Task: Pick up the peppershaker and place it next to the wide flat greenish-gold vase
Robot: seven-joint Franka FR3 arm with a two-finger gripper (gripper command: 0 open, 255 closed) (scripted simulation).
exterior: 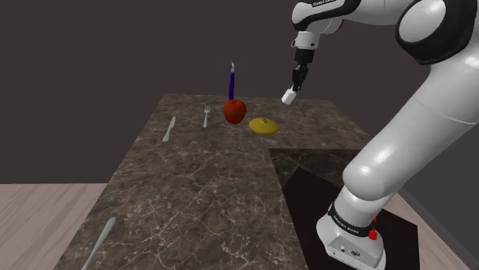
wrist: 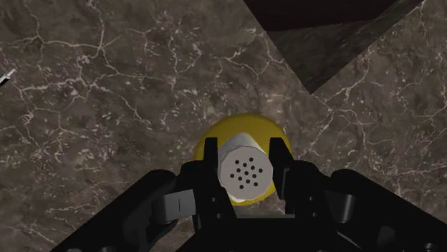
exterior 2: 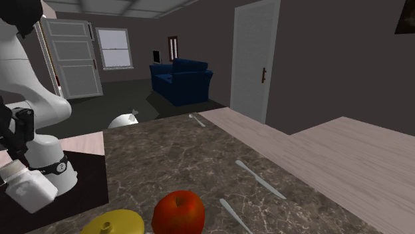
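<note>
The two black fingers squeeze the white shaker between them, one on each side. Its top with the little holes faces the wrist camera. The shaker hangs in the air above the table, and the flat yellow vase lies lower down, off to one side of it. The writing on the arm is too small to read. A red apple sits just beside the vase. The table's far edge is near. There is bare table on the vase's other side.

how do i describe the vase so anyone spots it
On the dark marbled table, find the red apple near the far end. The vase lies just to its right in the shoulder view: the only flat yellow disc there.
</note>
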